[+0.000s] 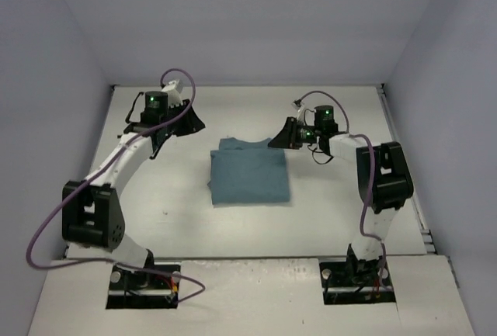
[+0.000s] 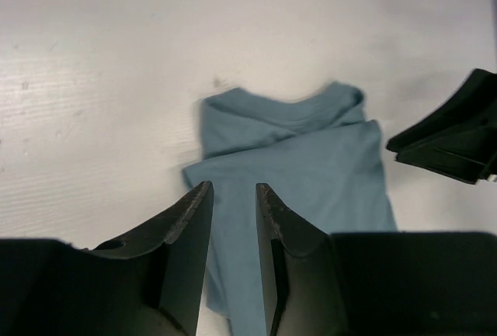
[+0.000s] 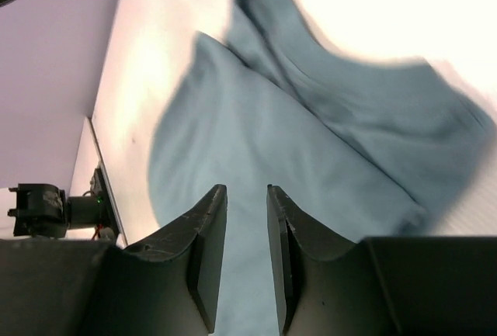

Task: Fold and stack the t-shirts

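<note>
The teal t-shirt (image 1: 250, 173) lies folded into a rough rectangle in the middle of the white table, its collar end towards the back. My left gripper (image 1: 194, 123) hovers to the shirt's back left, apart from it, jaws open and empty. In the left wrist view the shirt (image 2: 311, 157) lies ahead of the left gripper (image 2: 234, 188). My right gripper (image 1: 279, 136) is at the shirt's back right corner, just above the cloth, open and empty. In the right wrist view the shirt (image 3: 311, 142) fills the space beneath the right gripper (image 3: 247, 190).
Grey walls enclose the table (image 1: 178, 219) on the left, back and right. The right gripper's fingers (image 2: 454, 138) show at the right edge of the left wrist view. An arm base (image 3: 46, 208) shows by the table edge in the right wrist view.
</note>
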You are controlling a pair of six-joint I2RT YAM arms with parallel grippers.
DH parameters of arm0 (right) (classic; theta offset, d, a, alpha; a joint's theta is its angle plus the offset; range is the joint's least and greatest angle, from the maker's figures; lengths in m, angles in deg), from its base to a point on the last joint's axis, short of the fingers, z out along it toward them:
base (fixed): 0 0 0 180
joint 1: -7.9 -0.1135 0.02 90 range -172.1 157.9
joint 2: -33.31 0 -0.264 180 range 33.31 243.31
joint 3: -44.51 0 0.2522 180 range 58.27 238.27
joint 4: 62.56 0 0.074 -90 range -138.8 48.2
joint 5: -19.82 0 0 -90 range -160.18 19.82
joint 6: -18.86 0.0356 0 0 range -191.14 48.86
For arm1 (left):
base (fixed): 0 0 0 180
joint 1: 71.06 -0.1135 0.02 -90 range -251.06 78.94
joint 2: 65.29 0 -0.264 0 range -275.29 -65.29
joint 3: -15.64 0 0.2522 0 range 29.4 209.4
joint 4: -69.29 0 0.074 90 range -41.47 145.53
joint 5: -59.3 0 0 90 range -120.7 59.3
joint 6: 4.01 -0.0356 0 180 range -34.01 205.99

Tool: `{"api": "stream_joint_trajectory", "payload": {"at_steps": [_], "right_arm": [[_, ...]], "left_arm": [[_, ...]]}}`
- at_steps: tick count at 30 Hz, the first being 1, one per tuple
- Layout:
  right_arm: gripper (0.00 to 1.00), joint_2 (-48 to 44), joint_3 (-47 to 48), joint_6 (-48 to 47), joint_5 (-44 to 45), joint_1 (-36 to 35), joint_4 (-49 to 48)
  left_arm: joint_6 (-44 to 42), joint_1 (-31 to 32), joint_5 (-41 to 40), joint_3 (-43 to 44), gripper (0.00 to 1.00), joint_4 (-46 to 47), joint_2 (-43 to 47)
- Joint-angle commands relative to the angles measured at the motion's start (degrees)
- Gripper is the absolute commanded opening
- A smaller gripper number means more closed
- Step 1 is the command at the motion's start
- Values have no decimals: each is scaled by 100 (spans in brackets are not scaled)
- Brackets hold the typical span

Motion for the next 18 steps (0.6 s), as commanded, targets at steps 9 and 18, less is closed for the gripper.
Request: {"api": "stream_joint_trajectory", "payload": {"at_steps": [9,18], "right_arm": [[26,336,974,477,236,-417,-373],[25,1133,599,611,-36,-392,-1209]], "left_arm": [[504,965,172,53,27,1084,-814],[370,1090,255,253,26,1210,-1770]]}}
